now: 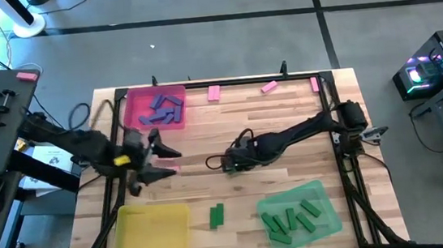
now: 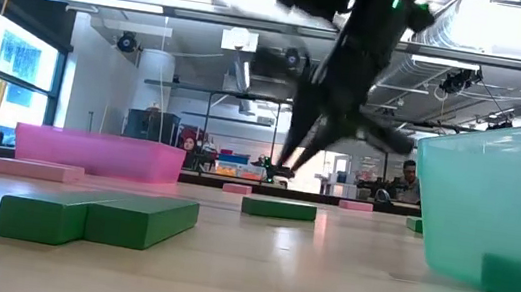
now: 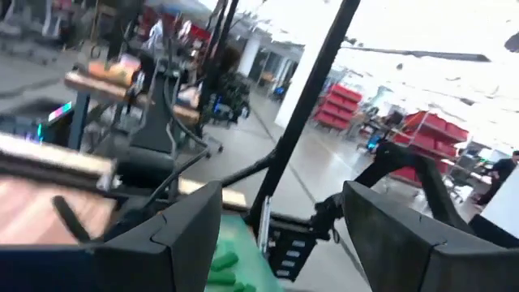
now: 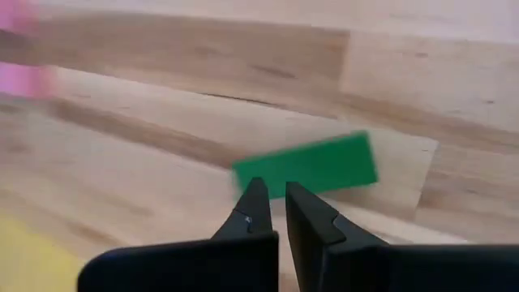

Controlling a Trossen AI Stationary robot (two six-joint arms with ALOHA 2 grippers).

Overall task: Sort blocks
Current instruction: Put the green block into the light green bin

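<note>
Left hand (image 1: 162, 162) near worktop's (image 1: 286, 118) left edge, fingers spread, empty, right hand (image 4: 272, 212) mid-worktop, pinched closed, holding nothing, just short of green block (image 4: 312, 165), pink blocks (image 1: 214, 93) along far edge

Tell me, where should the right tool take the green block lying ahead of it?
Probably at the middle of the green block, across its narrow width, from above: it lies flat on the table with both long sides free. The right tool, now shut, must open first.
</note>
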